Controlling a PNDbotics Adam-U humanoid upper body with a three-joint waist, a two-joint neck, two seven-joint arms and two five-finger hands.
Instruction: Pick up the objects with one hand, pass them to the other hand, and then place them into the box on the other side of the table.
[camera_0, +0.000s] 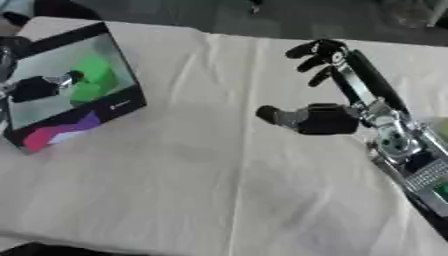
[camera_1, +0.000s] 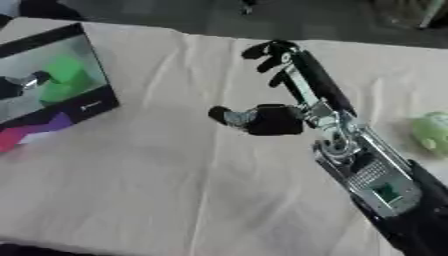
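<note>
**Over the cloth-covered desk, an open right hand hovers with nothing in it**

Above the middle of the desk (camera_0: 219, 190), the robot's right hand (camera_0: 337, 107) hangs with its fingers (camera_0: 317, 50) spread and pointing away toward the far edge, only their tips bent, and its thumb (camera_0: 276, 116) stuck out to the left. Nothing lies between thumb and fingers; the hand is wide and holds no object. Its black and silver arm (camera_1: 367, 175) runs back to the lower right corner of both views, a small green light showing on its forearm.

At the left side of the desk sits the box (camera_0: 122, 102), dark-rimmed, tilted askew in the picture, with a pale picture on its face and a pink and purple patch along its near edge. A bright green object (camera_0: 92, 77), seemingly in two rounded lumps, shows in that picture, toward the right. Just to the left of that object, a dark shape with a silver tip is part of the same picture; the robot's own left hand, held open, is only partly seen at the left edge of the left eye view, and whether it touches the green object cannot be told.

Well apart from all this, near the right edge of the desk, a pale green rounded object (camera_1: 430, 131) rests on the cloth beside the right arm, seen best in the right eye view.
</note>
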